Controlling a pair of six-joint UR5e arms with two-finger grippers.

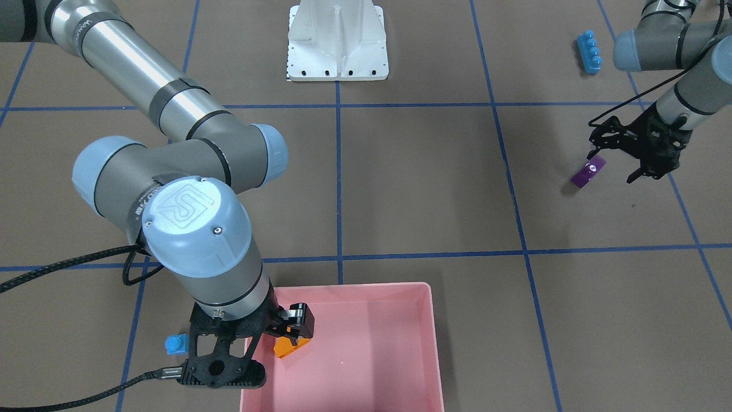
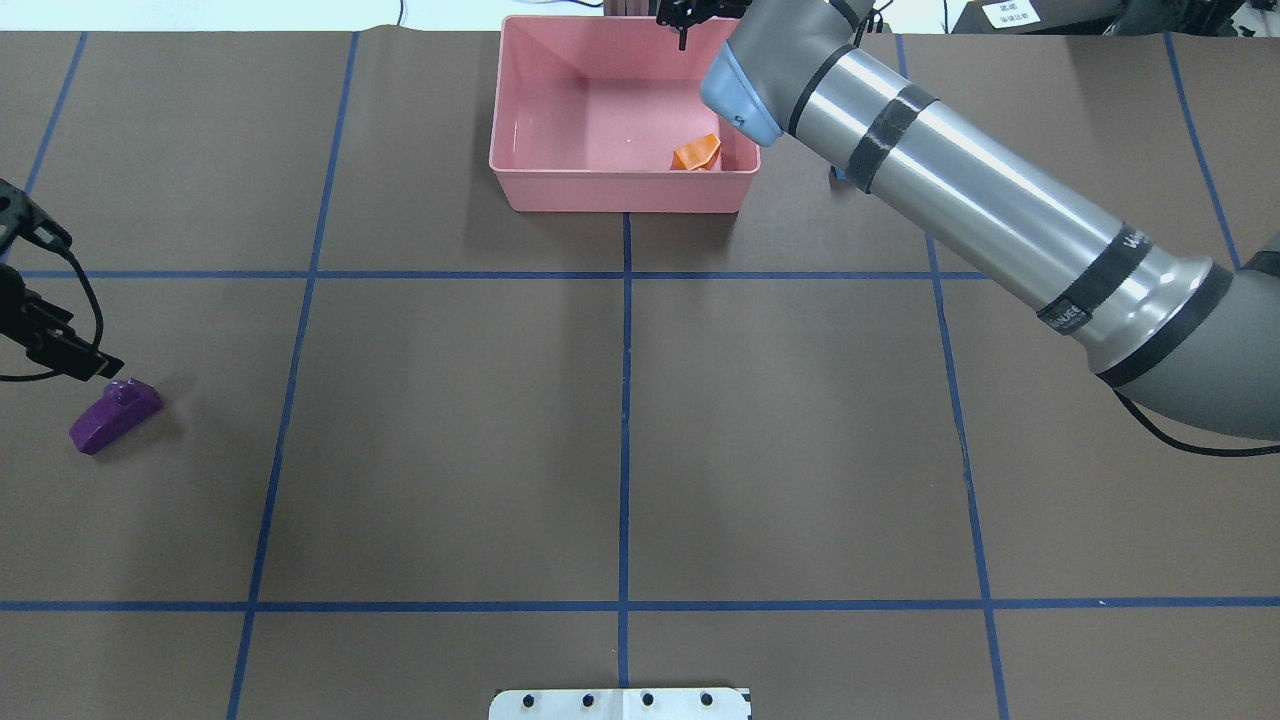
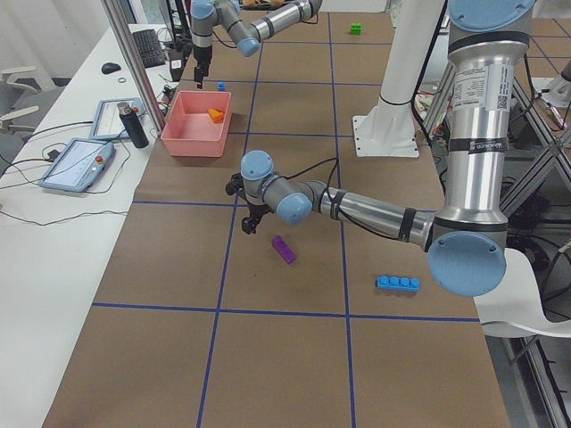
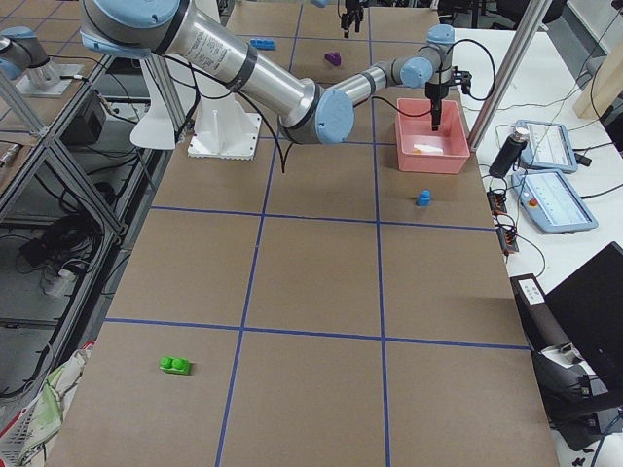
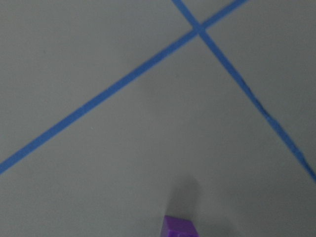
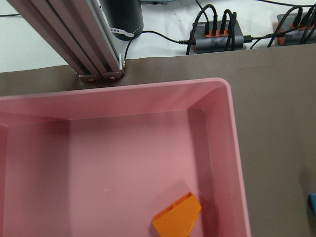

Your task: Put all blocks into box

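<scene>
Now the right gripper (image 1: 280,330) hangs over the box (image 1: 372,284), above its wall on the robot's right, jaws apart and holding nothing. The orange block (image 1: 291,347) lies loose on the box floor, just under that gripper. The small blue block (image 1: 175,343) sits on the table (image 1: 400,200) just outside the box, on the same side.

Well apart from the box, on the robot's left, the left gripper (image 1: 611,167) hovers with jaws spread wide and empty. The purple block (image 1: 589,173) lies on the table well below the fingers, not between the two. The long blue block (image 1: 589,51) lies farther still from the box, nearer the robot. The green block (image 4: 175,366) lies well apart from the box, toward the table's end on the robot's right.
</scene>
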